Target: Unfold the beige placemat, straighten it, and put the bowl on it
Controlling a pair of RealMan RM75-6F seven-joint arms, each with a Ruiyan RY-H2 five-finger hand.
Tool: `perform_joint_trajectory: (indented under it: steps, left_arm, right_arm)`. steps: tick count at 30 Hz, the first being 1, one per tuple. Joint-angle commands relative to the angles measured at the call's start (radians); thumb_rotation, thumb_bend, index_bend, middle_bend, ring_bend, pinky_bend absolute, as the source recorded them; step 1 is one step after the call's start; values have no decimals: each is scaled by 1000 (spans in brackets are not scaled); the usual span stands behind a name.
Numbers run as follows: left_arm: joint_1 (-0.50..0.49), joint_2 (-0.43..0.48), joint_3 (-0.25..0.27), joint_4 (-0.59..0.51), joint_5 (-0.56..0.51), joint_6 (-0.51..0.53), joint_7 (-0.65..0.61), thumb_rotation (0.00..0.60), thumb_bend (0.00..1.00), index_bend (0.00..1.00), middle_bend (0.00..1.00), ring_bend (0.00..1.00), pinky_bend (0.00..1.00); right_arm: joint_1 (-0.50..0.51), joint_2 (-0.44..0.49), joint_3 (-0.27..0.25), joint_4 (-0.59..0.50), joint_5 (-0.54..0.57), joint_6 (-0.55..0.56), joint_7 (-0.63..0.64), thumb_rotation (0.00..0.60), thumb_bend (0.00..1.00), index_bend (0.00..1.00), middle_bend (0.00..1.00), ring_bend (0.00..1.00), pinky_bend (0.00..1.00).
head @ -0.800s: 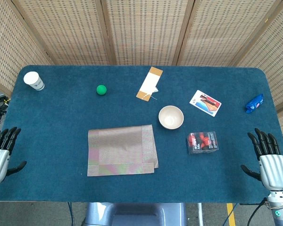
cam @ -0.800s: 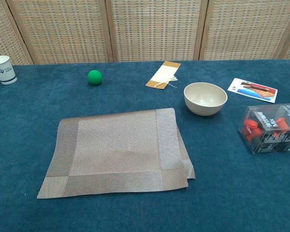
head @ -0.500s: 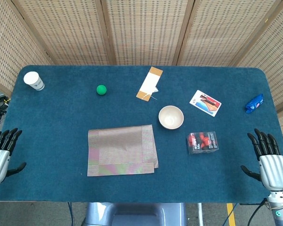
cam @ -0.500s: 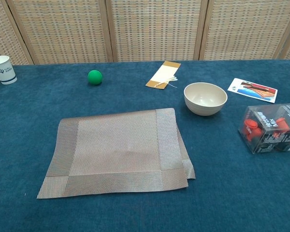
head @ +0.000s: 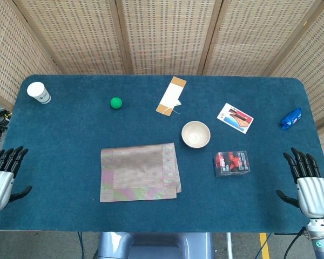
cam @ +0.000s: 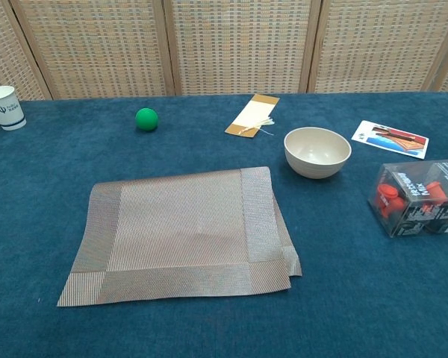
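Note:
The beige placemat (head: 139, 172) (cam: 183, 233) lies folded in half on the blue table, its doubled edge showing at the right side. The cream bowl (head: 196, 134) (cam: 317, 151) stands upright and empty just right of and beyond the mat. At the table's front left corner my left hand (head: 1, 179) hovers with fingers spread, holding nothing. My right hand (head: 309, 185) is at the front right corner, fingers spread too, also empty. Both hands are far from the mat and the bowl. Neither hand shows in the chest view.
A clear box of red items (head: 232, 163) (cam: 420, 197) sits right of the bowl. Further back lie a card (head: 235, 117), a brown paper sleeve (head: 171, 95), a green ball (head: 116, 102) and a white cup (head: 38, 92). A blue packet (head: 291, 118) lies far right.
My left hand has drifted slightly right, toward the mat. The right hand, mat and bowl have not moved.

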Motion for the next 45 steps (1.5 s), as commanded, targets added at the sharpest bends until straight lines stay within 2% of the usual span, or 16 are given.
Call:
perform_joint_trajectory:
  steps: [1, 10, 16, 18, 23, 26, 34, 45]
  left_arm:
    - [-2, -3, 2, 1, 1, -5, 5, 600, 183, 0, 0, 0, 0]
    - [-13, -41, 5, 4, 27, -4, 30, 600, 122, 7, 0, 0, 0]
    - [-44, -113, 40, 37, 119, -26, 42, 600, 125, 210, 0, 0, 0]
    - [-57, -135, 48, 43, 139, -43, 57, 600, 127, 224, 0, 0, 0]
    - [-99, -234, 76, 78, 189, -120, 163, 600, 142, 136, 0, 0, 0]
    - [-109, -267, 83, 83, 194, -145, 196, 600, 147, 121, 0, 0, 0]
    - [-143, -361, 84, 123, 153, -241, 263, 600, 155, 47, 0, 0, 0]
    - [-167, -457, 73, 188, 122, -283, 314, 600, 158, 43, 0, 0, 0]
  right_arm:
    - [-1, 1, -1, 0, 3, -2, 4, 600, 53, 88, 0, 0, 0]
    - [-2, -3, -12, -3, -8, -8, -4, 600, 46, 105, 0, 0, 0]
    - [-1, -8, -11, -6, 4, -19, -15, 600, 45, 133, 0, 0, 0]
    - [-1, -8, -12, -9, 5, -21, -18, 600, 45, 139, 0, 0, 0]
    - [-3, -3, -12, -15, 10, -22, -12, 600, 45, 141, 0, 0, 0]
    - [-4, 0, -10, -16, 14, -22, -4, 600, 45, 141, 0, 0, 0]
    - [-5, 10, -8, -19, 21, -27, 17, 600, 44, 142, 0, 0, 0]
    - [-9, 22, -2, -22, 33, -25, 54, 600, 43, 143, 0, 0, 0]
